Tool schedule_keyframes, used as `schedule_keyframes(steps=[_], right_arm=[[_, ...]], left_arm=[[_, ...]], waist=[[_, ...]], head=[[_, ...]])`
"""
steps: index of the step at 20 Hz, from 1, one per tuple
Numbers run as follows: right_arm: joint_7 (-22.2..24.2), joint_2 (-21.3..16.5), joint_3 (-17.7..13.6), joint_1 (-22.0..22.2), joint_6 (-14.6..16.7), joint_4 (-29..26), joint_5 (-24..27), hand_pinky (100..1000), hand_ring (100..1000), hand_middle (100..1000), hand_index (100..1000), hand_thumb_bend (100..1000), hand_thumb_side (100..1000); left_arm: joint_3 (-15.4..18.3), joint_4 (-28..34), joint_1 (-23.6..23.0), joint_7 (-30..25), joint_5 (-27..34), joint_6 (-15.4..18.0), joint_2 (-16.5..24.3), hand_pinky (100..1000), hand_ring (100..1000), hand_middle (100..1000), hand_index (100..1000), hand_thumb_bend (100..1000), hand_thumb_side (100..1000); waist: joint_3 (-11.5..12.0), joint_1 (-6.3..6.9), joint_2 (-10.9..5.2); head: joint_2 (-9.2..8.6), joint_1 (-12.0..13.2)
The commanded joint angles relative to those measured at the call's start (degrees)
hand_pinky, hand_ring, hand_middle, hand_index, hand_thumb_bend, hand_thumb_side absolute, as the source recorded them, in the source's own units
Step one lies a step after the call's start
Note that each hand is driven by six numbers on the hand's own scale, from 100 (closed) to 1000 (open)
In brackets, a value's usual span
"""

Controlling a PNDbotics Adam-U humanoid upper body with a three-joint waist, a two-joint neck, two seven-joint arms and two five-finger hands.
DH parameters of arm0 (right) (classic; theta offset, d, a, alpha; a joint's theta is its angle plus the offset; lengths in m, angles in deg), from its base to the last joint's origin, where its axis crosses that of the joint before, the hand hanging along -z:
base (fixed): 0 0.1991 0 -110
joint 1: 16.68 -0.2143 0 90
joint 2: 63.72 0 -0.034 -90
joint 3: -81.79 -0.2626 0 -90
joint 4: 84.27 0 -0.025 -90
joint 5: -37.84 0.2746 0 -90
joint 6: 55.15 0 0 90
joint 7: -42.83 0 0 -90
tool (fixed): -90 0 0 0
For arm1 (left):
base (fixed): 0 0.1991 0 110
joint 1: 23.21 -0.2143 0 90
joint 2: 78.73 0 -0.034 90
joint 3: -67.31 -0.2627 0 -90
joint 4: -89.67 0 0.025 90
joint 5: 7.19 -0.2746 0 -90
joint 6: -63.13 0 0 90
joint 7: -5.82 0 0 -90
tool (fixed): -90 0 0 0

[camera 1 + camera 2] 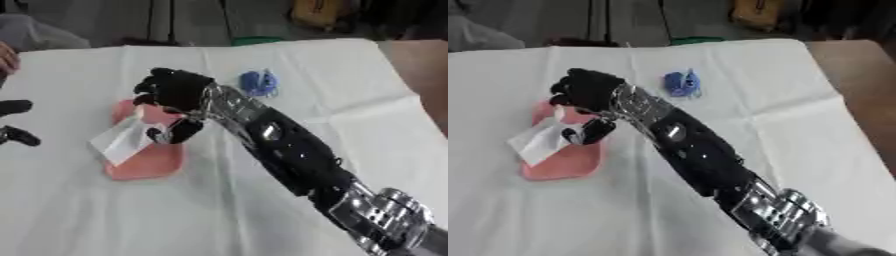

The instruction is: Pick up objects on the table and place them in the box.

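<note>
My right arm reaches in from the lower right across the white table. Its hand (173, 91) is curled over a flat pink box (150, 162) left of centre. A white, partly clear packet (121, 141) lies tilted on the box beneath its open fingers and thumb. A small blue object (259, 82) lies on the cloth just behind the right wrist, apart from the hand. My left hand (14, 107) shows only as black fingers at the left edge, spread and holding nothing.
The white cloth (350, 90) covers the table; its far edge runs along the top and bare brown tabletop (429, 75) shows at the right. Something green (255, 40) sits just beyond the far edge.
</note>
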Motion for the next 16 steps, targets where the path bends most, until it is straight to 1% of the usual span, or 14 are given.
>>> schedule_keyframes(steps=[1,2,3,4,5,6,7,8,11,12,15,16], right_arm=[[-0.5,-0.4,-0.2,-0.9,0.2,-0.9,-1.8,1000,959,935,937,249,719],[-0.7,-0.4,-0.3,-0.8,0.3,-0.8,-2.1,1000,961,937,940,241,695],[-0.9,-0.4,-0.3,-0.8,0.2,-0.7,-2.3,1000,961,937,940,241,695],[-1.1,-0.5,-0.3,-0.8,0.2,-0.7,-2.5,1000,960,937,942,227,658],[-1.3,-0.5,-0.4,-0.8,0.1,-0.7,-2.7,1000,960,937,942,227,658],[-1.6,-0.8,-0.5,-0.8,-0.1,-0.9,-2.8,1000,962,940,944,227,568],[-1.9,-1.1,-0.5,-0.8,-0.2,-1.2,-3.0,1000,962,940,944,227,568],[-2.3,-1.6,-0.6,-0.7,-0.4,-1.7,-3.1,1000,965,945,944,229,509],[-3.7,-4.1,-0.7,0.1,-0.5,-4.0,-2.3,1000,964,944,943,227,492],[-4.0,-4.7,-0.9,0.4,-0.6,-4.7,-1.8,1000,953,933,932,198,430],[-5.8,-7.6,-1.4,1.9,-0.4,-8.4,0.6,1000,946,928,930,182,422],[-6.0,-8.4,-1.6,2.4,-0.7,-9.5,1.5,987,916,905,918,123,398]], left_arm=[[0.1,1.1,0.6,-0.1,0.2,0.0,0.3,572,794,945,962,165,873],[0.1,1.1,0.6,-0.1,0.2,0.0,0.4,572,794,945,962,165,873],[0.1,1.1,0.6,-0.1,0.2,0.1,0.4,572,794,945,962,165,873],[0.1,1.1,0.6,-0.1,0.2,0.1,0.4,572,794,945,962,165,873],[0.1,1.1,0.6,0.0,0.2,0.1,0.4,572,794,945,962,165,873],[0.2,1.2,0.6,0.0,0.2,0.1,0.4,573,794,944,962,164,871],[0.2,1.2,0.5,0.0,0.2,0.1,0.4,573,794,944,962,164,871],[0.3,1.2,0.4,0.1,0.1,0.1,0.5,573,794,943,957,163,872],[0.7,1.1,0.0,0.4,-0.2,0.2,0.7,572,794,943,956,163,873],[0.9,1.0,-0.2,0.6,-0.4,0.2,0.7,572,794,944,958,165,877],[1.9,0.7,-1.0,1.5,-1.2,0.5,1.0,572,794,944,958,166,877],[2.1,0.7,-1.2,1.8,-1.4,0.5,1.0,572,795,945,959,163,876]], waist=[[0.0,0.25,-0.93],[0.0,0.27,-0.92],[0.0,0.28,-0.92],[-0.1,0.30,-0.92],[-0.1,0.31,-0.92],[-0.2,0.32,-0.95],[-0.2,0.33,-0.97],[-0.6,0.32,-1.05],[-1.3,0.28,-1.16],[-1.6,0.21,-1.22],[-3.7,0.27,-1.34],[-4.1,0.40,-1.33]], head=[[-0.74,-0.1],[-0.73,-0.1],[-0.72,-0.1],[-0.70,-0.1],[-0.69,-0.1],[-0.68,0.0],[-0.69,0.0],[-0.64,0.3],[-0.57,0.8],[-0.52,1.0],[-0.47,2.4],[-0.48,2.6]])
